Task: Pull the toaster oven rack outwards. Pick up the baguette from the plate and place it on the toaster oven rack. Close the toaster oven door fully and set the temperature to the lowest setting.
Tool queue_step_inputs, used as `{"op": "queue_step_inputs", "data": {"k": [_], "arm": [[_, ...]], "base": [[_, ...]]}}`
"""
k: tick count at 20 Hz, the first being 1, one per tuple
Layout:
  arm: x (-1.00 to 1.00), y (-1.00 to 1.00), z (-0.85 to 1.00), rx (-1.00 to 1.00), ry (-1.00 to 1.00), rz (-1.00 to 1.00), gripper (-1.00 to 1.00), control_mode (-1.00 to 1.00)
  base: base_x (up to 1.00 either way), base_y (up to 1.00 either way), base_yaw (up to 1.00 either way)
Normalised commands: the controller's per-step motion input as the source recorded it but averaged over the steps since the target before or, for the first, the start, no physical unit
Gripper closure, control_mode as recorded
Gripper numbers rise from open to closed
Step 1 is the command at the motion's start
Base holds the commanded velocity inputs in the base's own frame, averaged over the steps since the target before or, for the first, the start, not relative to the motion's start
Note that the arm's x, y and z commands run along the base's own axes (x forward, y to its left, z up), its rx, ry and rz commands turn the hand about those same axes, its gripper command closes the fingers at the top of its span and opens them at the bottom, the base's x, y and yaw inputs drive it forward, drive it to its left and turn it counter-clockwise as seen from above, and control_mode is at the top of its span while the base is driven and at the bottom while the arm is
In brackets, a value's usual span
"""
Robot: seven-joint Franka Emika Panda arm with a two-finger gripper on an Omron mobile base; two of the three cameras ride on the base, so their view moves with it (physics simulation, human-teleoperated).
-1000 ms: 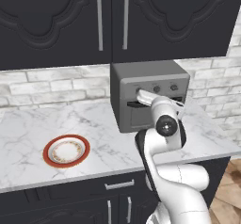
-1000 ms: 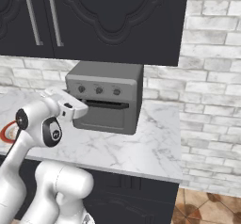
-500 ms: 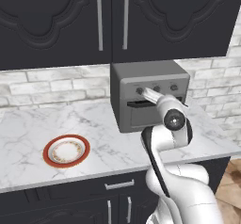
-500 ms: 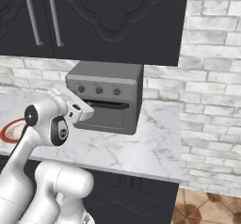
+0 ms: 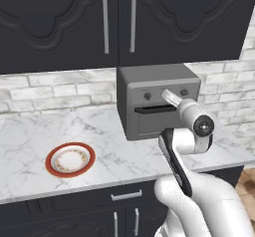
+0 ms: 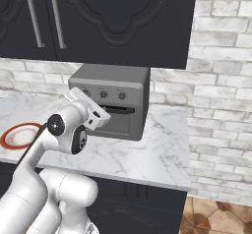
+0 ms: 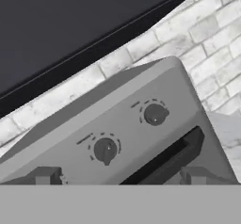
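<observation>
Gripper (image 7: 120, 180) is sitting with jaws wide apart and nothing between them, just in front of the toaster oven (image 5: 158, 101) at knob height, so we're reading this as the last step: setting temperature. The toaster oven door (image 5: 155, 121) is looking shut, the plate (image 5: 70, 160) is sitting bare on the counter (image 5: 99, 141) well to the left, so we're assuming the baguette is inside. Next we're needing to line up on the correct knob (image 7: 105, 150), close on it and turn to minimum; which knob is temperature we can't tell.
</observation>
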Motion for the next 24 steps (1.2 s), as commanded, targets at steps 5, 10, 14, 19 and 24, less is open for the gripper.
{"op": "queue_step_inputs", "data": {"k": [5, 10, 14, 19, 24], "arm": [[0.53, 0.0, -0.18, 0.08, -0.05, 0.25, -1.0, -1.0], [0.4, 0.0, -0.32, 0.04, 0.0, 0.28, -1.0, -1.0], [0.29, 0.0, -0.23, 0.0, -0.01, 0.18, -1.0, -1.0], [0.18, 0.0, -0.01, 0.0, -0.17, 0.03, -1.0, -1.0], [0.0, 0.08, 0.0, 0.0, -0.23, 0.0, -1.0, -1.0]], "base": [[0.0, 0.0, 0.0], [0.0, 0.0, 0.0], [0.0, 0.0, 0.0], [0.0, 0.0, 0.0], [0.0, 0.0, 0.0]]}}
